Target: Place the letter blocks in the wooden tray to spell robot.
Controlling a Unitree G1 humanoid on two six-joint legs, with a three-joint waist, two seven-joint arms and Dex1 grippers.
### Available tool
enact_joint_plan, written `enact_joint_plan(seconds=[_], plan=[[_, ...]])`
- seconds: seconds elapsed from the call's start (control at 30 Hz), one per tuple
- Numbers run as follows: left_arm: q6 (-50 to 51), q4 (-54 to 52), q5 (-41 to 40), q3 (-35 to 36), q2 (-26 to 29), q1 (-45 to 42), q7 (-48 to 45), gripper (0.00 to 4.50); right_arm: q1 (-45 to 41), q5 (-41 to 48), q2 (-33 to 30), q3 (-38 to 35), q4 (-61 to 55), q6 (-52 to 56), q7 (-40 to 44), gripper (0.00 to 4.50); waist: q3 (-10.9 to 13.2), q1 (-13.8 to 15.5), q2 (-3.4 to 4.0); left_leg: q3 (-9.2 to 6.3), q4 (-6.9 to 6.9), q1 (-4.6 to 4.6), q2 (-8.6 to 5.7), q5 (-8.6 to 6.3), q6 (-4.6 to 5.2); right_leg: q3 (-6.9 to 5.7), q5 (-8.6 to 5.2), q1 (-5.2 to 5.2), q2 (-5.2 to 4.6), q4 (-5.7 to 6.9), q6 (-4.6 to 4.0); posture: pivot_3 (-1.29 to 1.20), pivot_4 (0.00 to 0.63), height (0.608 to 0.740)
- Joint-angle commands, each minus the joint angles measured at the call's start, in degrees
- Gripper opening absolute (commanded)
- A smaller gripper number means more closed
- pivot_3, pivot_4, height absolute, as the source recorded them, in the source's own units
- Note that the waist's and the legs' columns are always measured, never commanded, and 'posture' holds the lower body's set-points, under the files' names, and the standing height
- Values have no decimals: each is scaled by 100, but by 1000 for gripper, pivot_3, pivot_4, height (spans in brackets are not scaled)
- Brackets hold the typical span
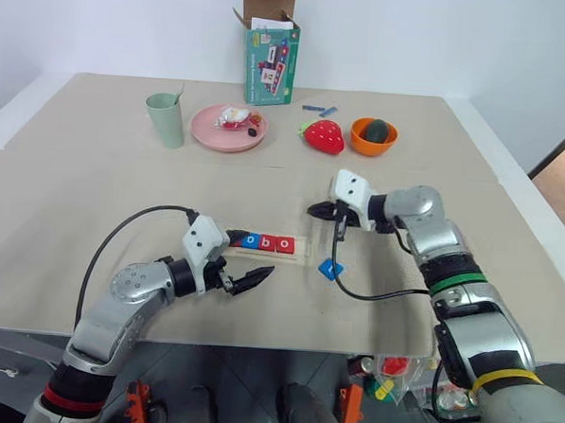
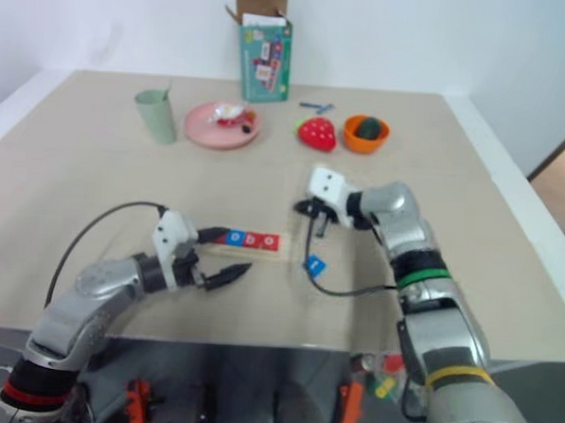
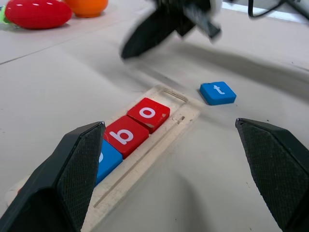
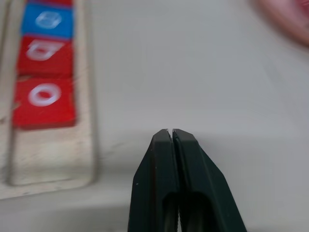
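Note:
The wooden tray (image 1: 299,250) lies near the table's front edge, and its left end is hidden behind my left wrist. In its recess I see four letter blocks in a row: a partly hidden red one, a blue o (image 1: 251,240), a red b (image 1: 267,242) and a red o (image 1: 284,244). The recess to the right of them (image 4: 48,154) is bare. A blue t block (image 1: 331,269) lies flat on the table just right of the tray. My left gripper (image 1: 255,281) hovers in front of the tray, wide open and holding nothing. My right gripper (image 1: 320,211) hangs above the table behind the tray's right end, fingers shut on nothing.
At the back stand a green cup (image 1: 164,118), a pink plate (image 1: 206,132) with bits on it, a green box (image 1: 270,52), small blue pieces (image 1: 318,109), a toy strawberry (image 1: 324,136) and an orange bowl (image 1: 362,145). A black cable (image 1: 373,294) loops from my right wrist past the t block.

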Motion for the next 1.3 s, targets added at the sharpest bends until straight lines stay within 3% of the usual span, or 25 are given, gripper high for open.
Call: enact_joint_plan(seconds=[0.03,0.1,0.17,0.3,0.33,0.53,1.03,1.17,1.3], plan=[[-124,-131,23,-10,47,-125,-57,4500,401,577,-234,-554,-1212,958,-78,1607,0,9,0,-1,-1,-1,0,0,0,-2,-1,0,0,0,0,0,150,740],[-137,-116,20,-35,64,-148,-86,4500,746,857,-337,-757,-1952,1579,-132,2420,0,20,0,-3,-1,-2,0,0,0,-3,-3,0,0,0,-1,0,150,740],[-146,-103,21,-76,77,-174,-132,4500,1299,1256,-503,-1001,-2922,2416,-140,2840,0,24,0,-3,-1,-2,0,0,0,-3,-2,-1,0,0,-1,0,150,740],[-143,-87,35,-132,91,-229,-177,4500,2697,1980,-923,-1335,-4791,3755,-131,4370,0,89,0,-17,-1,-8,-2,-3,-5,-14,-11,1,-1,0,-2,0,150,740],[-139,-85,28,-144,92,-238,-191,4500,2983,2194,-970,-1406,-5147,4129,-199,4474,0,106,-1,-20,-2,-9,-3,-4,-6,-16,-14,1,-2,0,-2,0,150,740],[-134,-100,9,-255,113,-287,-310,4500,3738,2457,-940,-1489,-5944,4731,-890,4474,0,59,-1,-29,3,4,-14,-4,-7,-3,-15,1,4,0,-36,0,150,740],[-111,-125,132,-268,186,-291,-374,4500,3946,2101,-528,-770,-5581,4278,-1892,4474,2,35,-4,-51,7,-3,-35,-6,-8,11,-22,3,4,0,-20,0,150,740],[-96,-153,140,-268,187,-265,-341,4500,4056,1992,-498,-728,-5574,4147,-2060,3348,2,34,-5,-54,6,-3,-35,-7,-9,8,-20,3,3,-1,-14,0,150,740],[-105,-156,183,-296,195,-225,-341,4500,4167,2046,-459,-756,-5680,4187,-2171,1880,1,34,-5,-53,7,-1,-35,-7,-8,9,-26,5,4,-1,-27,0,150,740]])
